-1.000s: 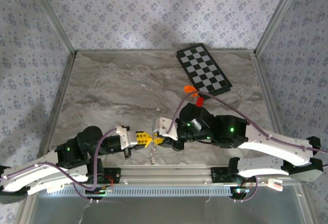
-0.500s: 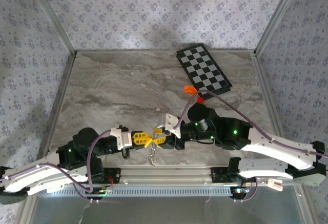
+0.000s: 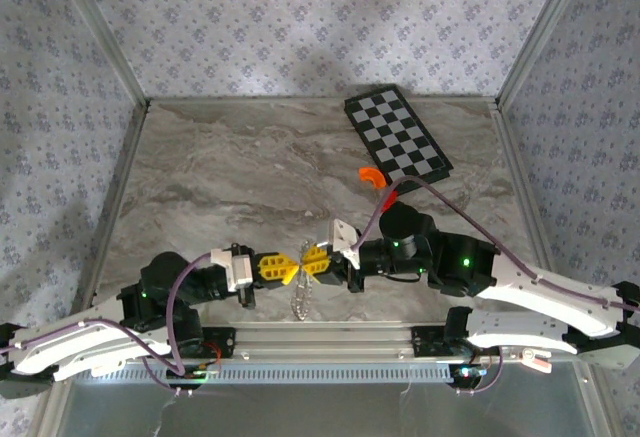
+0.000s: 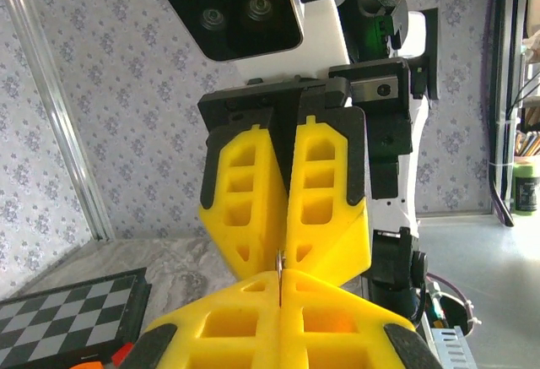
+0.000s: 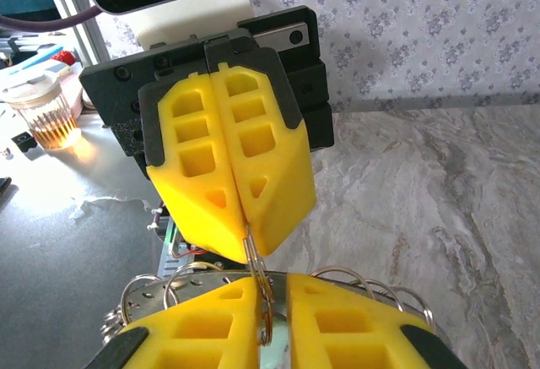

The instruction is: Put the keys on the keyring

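Top external gives us the marble table point(image 3: 220, 187), with both arms meeting tip to tip near its front edge. We see the left gripper point(image 3: 294, 269) clamped fully and the right gripper point(image 3: 309, 262) all but closed, both on the keyring point(image 3: 300, 297), which hangs limp from their tips. We judge that pulling the arms apart could yank the wire free and drop it.

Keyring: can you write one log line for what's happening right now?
keyring: dangling below the fingertips | left gripper: shut on keyring | right gripper: closing on keyring | grippers: tip to tip
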`<state>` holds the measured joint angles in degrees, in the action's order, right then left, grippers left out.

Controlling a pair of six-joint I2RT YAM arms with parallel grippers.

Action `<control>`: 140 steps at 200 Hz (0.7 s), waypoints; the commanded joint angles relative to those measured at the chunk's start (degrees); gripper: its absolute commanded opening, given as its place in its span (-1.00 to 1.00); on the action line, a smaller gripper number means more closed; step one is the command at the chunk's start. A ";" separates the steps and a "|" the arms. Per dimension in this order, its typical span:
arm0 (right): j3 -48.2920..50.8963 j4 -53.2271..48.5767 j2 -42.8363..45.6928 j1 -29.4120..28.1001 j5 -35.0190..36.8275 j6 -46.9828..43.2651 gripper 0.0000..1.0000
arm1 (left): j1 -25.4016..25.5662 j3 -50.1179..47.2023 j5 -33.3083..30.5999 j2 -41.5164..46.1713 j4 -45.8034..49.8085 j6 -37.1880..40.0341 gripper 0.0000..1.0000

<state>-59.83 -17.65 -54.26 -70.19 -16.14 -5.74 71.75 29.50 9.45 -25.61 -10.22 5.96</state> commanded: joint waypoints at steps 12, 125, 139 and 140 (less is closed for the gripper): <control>0.33 2.23 0.99 0.67 -0.98 0.03 -0.76 | 0.09 0.65 0.49 0.61 -4.48 -1.03 -1.00; -5.95 -9.47 -0.43 0.36 1.08 -4.10 -1.00 | 0.13 11.84 -4.60 0.35 24.72 3.69 -0.76; -7.97 -12.87 -1.65 0.15 1.79 -5.17 -1.00 | 0.11 13.96 -5.12 -0.65 28.97 4.19 -0.61; -8.00 -13.08 -1.73 0.15 1.89 -5.25 -1.00 | 0.13 14.11 -5.13 -0.75 29.31 4.22 -0.60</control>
<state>-62.92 -23.42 -55.46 -69.89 -16.27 -8.36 71.77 38.57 6.68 -26.22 8.60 8.60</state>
